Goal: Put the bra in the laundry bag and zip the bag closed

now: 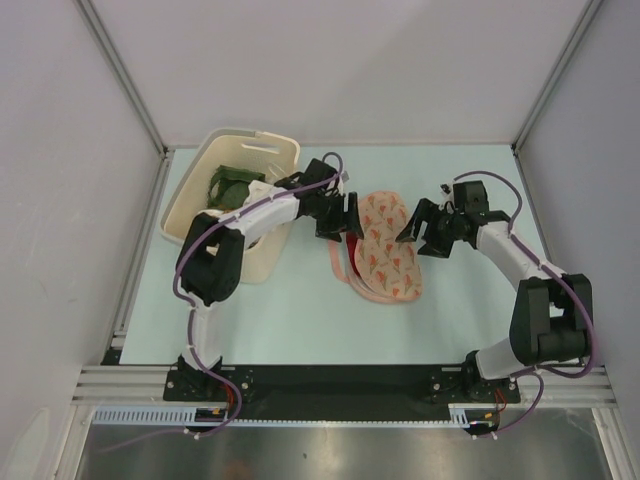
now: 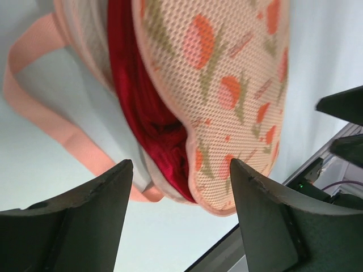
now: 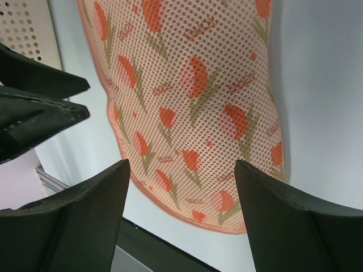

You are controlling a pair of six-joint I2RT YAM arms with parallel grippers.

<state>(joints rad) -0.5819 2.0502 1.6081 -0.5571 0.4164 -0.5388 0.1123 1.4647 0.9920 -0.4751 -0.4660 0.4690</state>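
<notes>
Bag (image 1: 385, 245): lies flat mid-desk (image 1: 300, 320), between both pincers. Gapes along left edge, zip not closed. Holds bra (image 2: 150, 119), tucked inside, red lace visible through the gap from left wrist view. Trails pink loop (image 2: 51, 113) onto desk beside that edge.

Left pincer (image 2: 178, 164): spread wide, empty. Hovers just over bag's open edge, near bra; contact unclear.

Right pincer (image 3: 181, 164): spread wide, empty. Hangs above bag's right side, over tulip-print mesh; cannot tell if touching.

Basket (image 1: 215, 160): sits far left on desk, beside left arm, a short way from bag. Contains green cloth (image 1: 232, 185).
</notes>
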